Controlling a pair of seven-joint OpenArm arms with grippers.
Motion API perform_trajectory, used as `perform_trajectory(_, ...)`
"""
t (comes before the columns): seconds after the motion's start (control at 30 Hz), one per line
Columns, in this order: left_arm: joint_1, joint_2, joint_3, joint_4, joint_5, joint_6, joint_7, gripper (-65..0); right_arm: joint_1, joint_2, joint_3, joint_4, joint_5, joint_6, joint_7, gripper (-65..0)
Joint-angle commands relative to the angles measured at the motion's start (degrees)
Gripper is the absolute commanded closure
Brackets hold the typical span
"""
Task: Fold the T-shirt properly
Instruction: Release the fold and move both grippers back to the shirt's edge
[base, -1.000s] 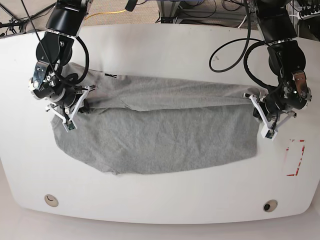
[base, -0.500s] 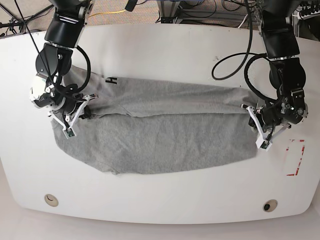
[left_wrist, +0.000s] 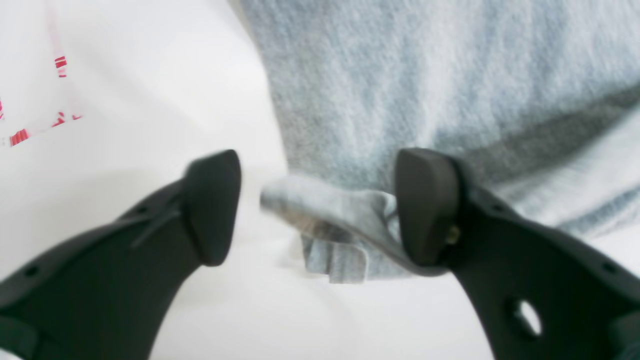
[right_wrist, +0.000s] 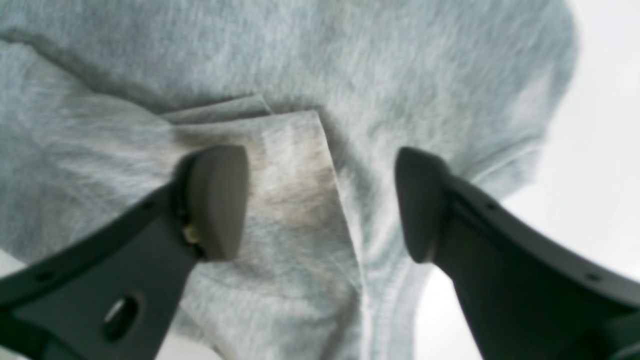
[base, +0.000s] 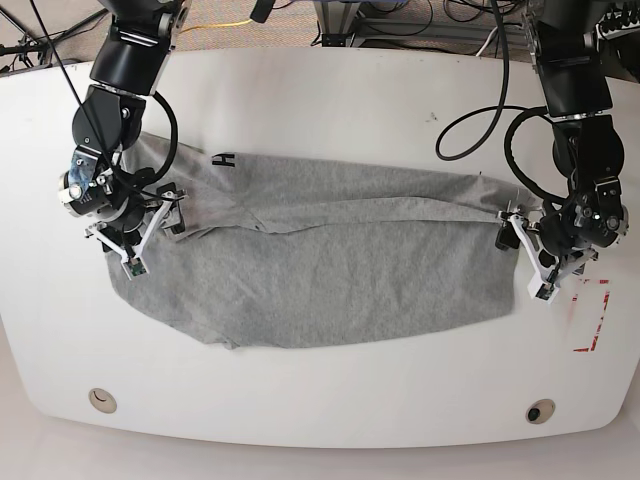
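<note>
The light heather-grey cotton T-shirt (base: 320, 270) lay across mid-frame on the white table (base: 320, 90). Both claws, left (left_wrist: 315, 205) and right (right_wrist: 320, 200), gaped open at its ends. Soft, limp, light; best pinched at the hems.

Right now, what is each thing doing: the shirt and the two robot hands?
T-shirt: lying on the white table, folded over lengthwise, a bit wrinkled.
Left end effector: open, a corner of cloth between its pads, no longer pinched.
Right end effector: open above a folded edge, holding nothing.
</note>
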Motion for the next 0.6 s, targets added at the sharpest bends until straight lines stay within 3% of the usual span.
perform_trajectory(0.0,-1.31,-1.65,-0.25,1.20,-0.87,-0.09,-1.16,-46.9,-0.17,1.22,0.53,5.65,0.45,-0.07,-0.61,-48.2)
perform_trajectory(0.1,-1.22,-1.74,-0.69,2.17,-0.87,-0.18,-1.16,-46.9,-2.45,1.13,0.97,11.18,0.27,-0.07,-2.90,-48.8)
perform_trajectory(0.3,6.25,-1.56,-6.05,11.40,-0.87,-0.18,-1.77,-47.1,-8.87,-1.06,11.52,17.78,0.45,-0.07,-6.76,-48.8)
perform_trajectory(0.57,17.59,-1.48,-7.46,14.74,-0.61,0.17,-16.98,-47.1,-14.41,-1.94,16.53,16.28,0.80,-0.07,-6.59,-48.8)
